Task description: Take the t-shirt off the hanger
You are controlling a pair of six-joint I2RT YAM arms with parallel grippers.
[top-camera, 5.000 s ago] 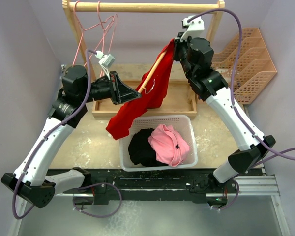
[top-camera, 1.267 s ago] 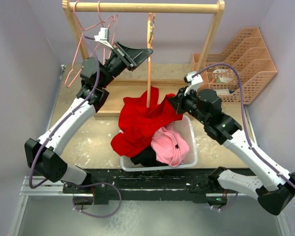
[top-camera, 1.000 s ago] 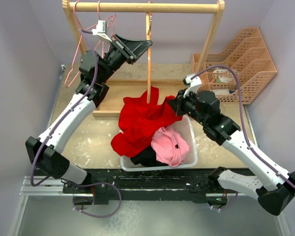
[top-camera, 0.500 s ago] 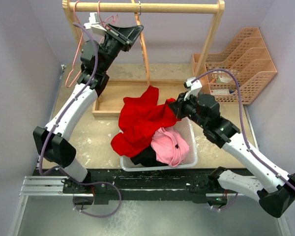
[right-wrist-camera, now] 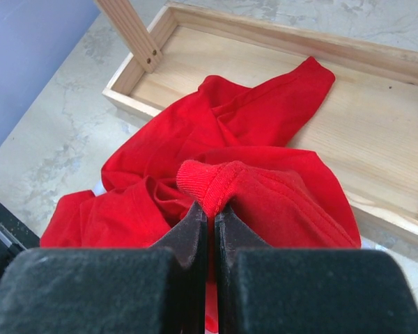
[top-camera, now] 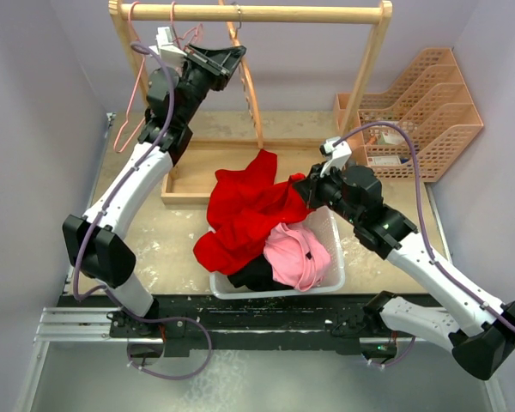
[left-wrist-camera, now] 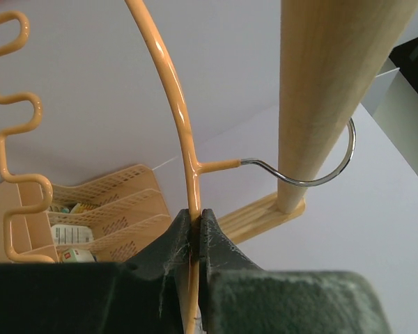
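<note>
Red t-shirt overhangs basket rim, seemingly off hanger

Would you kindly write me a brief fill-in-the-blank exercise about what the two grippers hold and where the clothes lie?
The left gripper is shut on an orange ____ whose metal hook loops over the wooden rail.
The right gripper pinches a fold of the ____ t-shirt.
The pink garment lies in the white ____.
Missing words: hanger; red; basket.
</note>
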